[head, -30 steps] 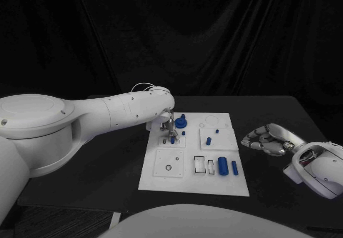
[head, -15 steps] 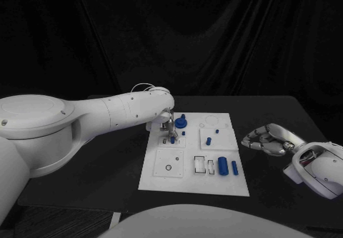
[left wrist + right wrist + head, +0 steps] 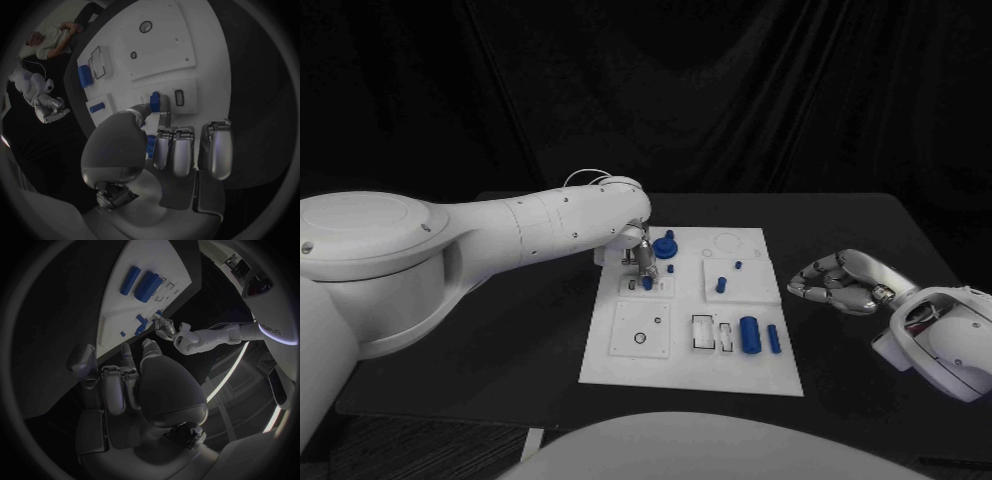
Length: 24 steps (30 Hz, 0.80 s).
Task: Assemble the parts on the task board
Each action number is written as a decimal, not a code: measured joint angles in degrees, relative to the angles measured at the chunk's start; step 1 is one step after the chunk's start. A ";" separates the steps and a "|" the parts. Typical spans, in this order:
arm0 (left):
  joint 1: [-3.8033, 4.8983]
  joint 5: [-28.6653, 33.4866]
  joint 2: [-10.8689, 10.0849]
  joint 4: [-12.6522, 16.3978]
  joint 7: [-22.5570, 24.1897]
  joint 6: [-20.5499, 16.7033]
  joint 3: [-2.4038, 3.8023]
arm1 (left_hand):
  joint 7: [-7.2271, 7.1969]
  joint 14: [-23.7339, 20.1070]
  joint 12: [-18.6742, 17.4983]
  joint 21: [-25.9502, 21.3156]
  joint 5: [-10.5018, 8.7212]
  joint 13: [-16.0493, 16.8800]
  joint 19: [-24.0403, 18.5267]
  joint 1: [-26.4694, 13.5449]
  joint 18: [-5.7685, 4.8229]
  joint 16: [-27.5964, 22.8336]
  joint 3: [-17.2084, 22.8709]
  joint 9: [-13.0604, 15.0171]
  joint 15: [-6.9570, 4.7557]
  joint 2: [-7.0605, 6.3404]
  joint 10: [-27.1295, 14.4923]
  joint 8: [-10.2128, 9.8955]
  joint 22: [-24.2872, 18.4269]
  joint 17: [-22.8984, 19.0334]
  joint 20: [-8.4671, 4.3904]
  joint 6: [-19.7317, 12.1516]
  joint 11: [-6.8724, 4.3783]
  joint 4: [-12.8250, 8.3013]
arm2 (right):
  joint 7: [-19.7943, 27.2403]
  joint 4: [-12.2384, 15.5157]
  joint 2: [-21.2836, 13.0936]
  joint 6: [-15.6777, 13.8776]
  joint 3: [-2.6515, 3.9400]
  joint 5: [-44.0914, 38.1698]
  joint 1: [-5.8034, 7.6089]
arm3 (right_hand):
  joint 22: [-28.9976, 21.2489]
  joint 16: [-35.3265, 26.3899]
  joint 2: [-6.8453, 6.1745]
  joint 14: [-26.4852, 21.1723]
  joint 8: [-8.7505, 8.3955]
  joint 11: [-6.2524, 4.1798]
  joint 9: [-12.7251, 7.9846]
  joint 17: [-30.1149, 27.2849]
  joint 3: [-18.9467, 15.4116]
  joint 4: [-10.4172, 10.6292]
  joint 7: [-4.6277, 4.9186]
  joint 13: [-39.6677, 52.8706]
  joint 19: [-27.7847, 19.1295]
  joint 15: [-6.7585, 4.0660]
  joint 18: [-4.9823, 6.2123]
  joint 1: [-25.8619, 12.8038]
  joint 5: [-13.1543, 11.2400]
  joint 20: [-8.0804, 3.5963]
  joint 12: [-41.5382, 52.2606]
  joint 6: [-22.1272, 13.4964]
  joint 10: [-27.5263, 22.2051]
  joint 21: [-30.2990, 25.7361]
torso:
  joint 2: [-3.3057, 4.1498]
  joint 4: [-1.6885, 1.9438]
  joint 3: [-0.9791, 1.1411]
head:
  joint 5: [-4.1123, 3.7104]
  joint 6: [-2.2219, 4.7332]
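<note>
The left robot hand (image 3: 640,256) pinches a small blue peg (image 3: 155,101) at the task board (image 3: 733,372), far left part. The right robot hand (image 3: 838,282) rests clenched on the worktop (image 3: 862,225), holding nothing.

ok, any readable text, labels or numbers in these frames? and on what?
No text reads clearly.
Left arm, seen in the right wrist view: a short dark marking, too blurred to read.
Task board: outlines and holes, no lettering.
Blue parts: no markings visible.
</note>
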 measured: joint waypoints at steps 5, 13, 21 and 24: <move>-0.03 0.07 -0.44 0.55 0.04 -0.24 0.00 | -0.21 0.00 0.01 0.00 -0.82 0.00 0.00 -1.91 0.00 0.00 1.74 1.34 0.00 -0.35 -0.08 0.62 0.00 0.00 0.00 -0.21 0.08 -1.43 | -0.01 -0.01 -0.02 0.00 0.00 0.00 0.00 | 0.00 0.00 0.00 0.00 0.00 0.00 0.00 0.00 0.00 0.00 0.00 0.00 0.00 0.01 0.00 0.00 0.00 0.00 -0.02 0.00 0.00 -0.25 | 0.00 0.00 0.00 | 0.03 0.00; -0.07 0.13 -2.46 3.48 0.08 -2.68 -0.01 | -0.19 -0.01 0.00 -0.14 -3.28 0.00 0.00 -3.31 0.00 0.00 3.31 2.09 0.01 0.00 -0.09 0.99 0.00 0.00 0.00 -0.48 0.09 -2.99 | -0.04 -0.02 -0.10 0.00 0.00 0.00 0.00 | -0.01 -0.20 -0.01 0.00 0.00 0.01 0.01 0.00 0.00 0.00 0.00 0.00 0.00 0.02 0.00 -0.01 0.00 0.00 -0.28 0.00 -0.01 -0.59 | 0.00 0.00 0.00 | 0.04 0.00; -0.13 -0.41 -5.96 8.42 0.14 -7.58 -0.09 | -0.21 -0.01 0.00 -0.45 -3.49 0.01 0.00 -3.32 0.00 0.00 4.01 2.43 0.01 0.00 -0.09 1.00 0.00 0.00 0.00 -0.62 0.10 -3.71 | -0.05 -0.10 -0.19 -0.02 0.00 0.00 0.00 | -0.01 -0.20 -0.02 -0.03 0.00 0.01 0.01 0.00 0.00 0.00 0.00 0.00 -0.41 0.14 0.00 -0.02 0.23 0.00 -0.28 0.00 -0.02 -0.88 | -0.01 0.00 0.01 | -0.18 0.00; -0.14 -1.57 -7.63 10.87 0.13 -9.88 -0.11 | -0.21 -0.01 0.00 -0.68 -3.50 0.00 0.00 -3.32 0.00 0.00 4.02 2.42 0.01 0.00 -0.09 1.00 0.00 0.00 0.00 -0.62 0.10 -3.72 | -0.05 -0.13 -0.20 -0.04 0.00 0.00 0.00 | -0.01 -0.20 -0.09 -0.03 0.00 0.02 -0.02 0.00 0.00 0.00 0.00 0.00 -0.41 0.14 0.00 -0.09 0.22 0.00 -0.27 0.00 -0.02 -0.88 | -0.01 0.00 0.01 | -0.23 0.00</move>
